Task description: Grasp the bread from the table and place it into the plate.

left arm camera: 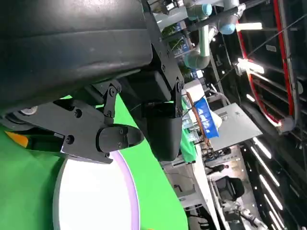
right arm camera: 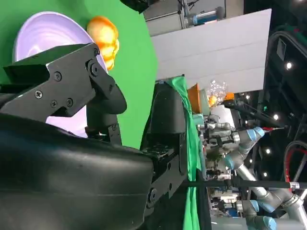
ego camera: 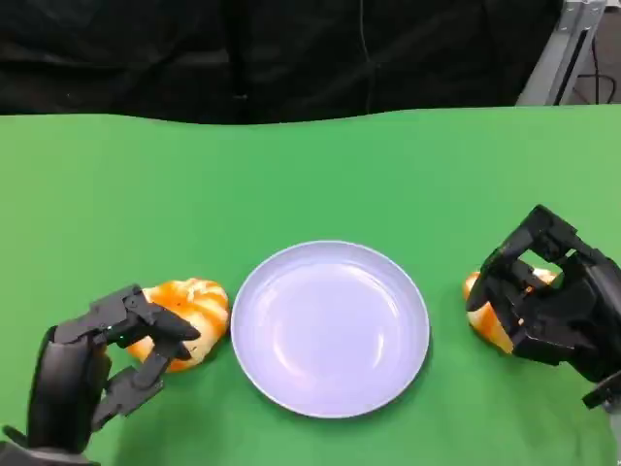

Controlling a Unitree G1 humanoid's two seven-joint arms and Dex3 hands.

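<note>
Plainly, no writing can be read on anything here. The counter wears a smooth matte green cloth, and at its middle sits a round, glossy pale-lavender plate with a shallow raised rim. A glazed, ridged orange-and-white bread roll lies just left of the plate; the left hand (hard black plastic, screw-jointed) has its fingers only slightly apart at the roll's near side, not clearly gripping it. A second bread roll lies right of the plate, the right hand curled over it; whether those fingers hold it I cannot tell.
</note>
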